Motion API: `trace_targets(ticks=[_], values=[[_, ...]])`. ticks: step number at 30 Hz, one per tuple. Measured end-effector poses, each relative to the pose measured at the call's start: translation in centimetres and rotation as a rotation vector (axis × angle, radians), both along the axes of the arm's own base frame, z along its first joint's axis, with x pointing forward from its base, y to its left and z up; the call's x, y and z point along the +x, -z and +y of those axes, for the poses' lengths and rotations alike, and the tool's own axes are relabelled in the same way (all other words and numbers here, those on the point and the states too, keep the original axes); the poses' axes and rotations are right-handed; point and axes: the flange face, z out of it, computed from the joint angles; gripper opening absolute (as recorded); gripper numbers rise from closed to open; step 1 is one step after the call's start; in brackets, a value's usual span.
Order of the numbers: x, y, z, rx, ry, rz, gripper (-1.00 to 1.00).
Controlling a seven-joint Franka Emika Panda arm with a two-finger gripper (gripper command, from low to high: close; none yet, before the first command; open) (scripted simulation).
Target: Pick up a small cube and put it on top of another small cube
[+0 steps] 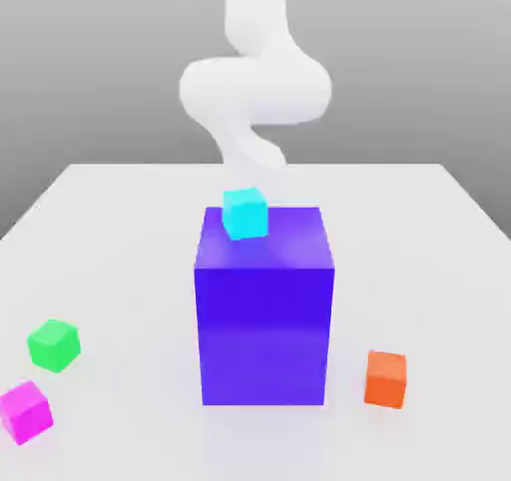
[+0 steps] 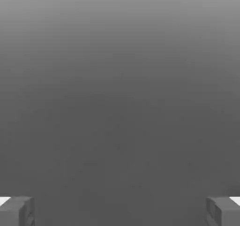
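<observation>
The white arm (image 1: 255,90) rises behind the large blue block (image 1: 263,309), and its top runs out of the exterior view; where its lower end meets the scene is hidden behind the block and the cyan cube (image 1: 245,213). In the exterior view the hand itself cannot be made out.

The arm curls in an S-shaped bend above and behind the blue block, narrowing as it comes down toward the block's far edge. In the hand view the gripper (image 2: 120,211) has its two grey fingers (image 2: 18,211) at opposite edges of the frame, spread wide with nothing between them, against a plain grey backdrop.

The cyan cube sits on the blue block's top face, near its far edge and slightly toward the exterior view's left, turned a little askew to the block's edges. Being a cube, it has no long axis.

On the white table (image 1: 120,240), the orange cube (image 1: 385,379) rests just beside the blue block on the exterior view's right. The green cube (image 1: 53,344) and the magenta cube (image 1: 25,411) lie well apart from the block on the exterior view's left, the magenta one nearer the camera.
</observation>
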Motion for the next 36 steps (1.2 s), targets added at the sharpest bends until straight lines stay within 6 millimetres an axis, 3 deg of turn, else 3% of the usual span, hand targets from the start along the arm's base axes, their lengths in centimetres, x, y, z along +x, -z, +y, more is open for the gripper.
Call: trace_targets(ticks=[7,11,15,20,23,28,32,33,36], values=[[7.2,10.8,-6.7,0.109,0.120,0.184,0.00],[9.5,17.6,-10.7,0.160,0.203,0.283,0.00],[10.4,24.7,-14.6,0.201,0.296,0.380,0.00],[9.3,33.7,-20.3,0.240,0.440,0.496,0.00],[8.0,38.9,-22.6,0.249,0.509,0.567,0.00],[4.2,47.1,-26.6,0.250,0.642,0.683,0.00],[3.4,52.7,-27.4,0.246,0.666,0.703,0.00],[3.3,54.2,-27.4,0.247,0.667,0.705,-1.00],[3.3,54.2,-27.4,0.247,0.667,0.705,-1.00]])
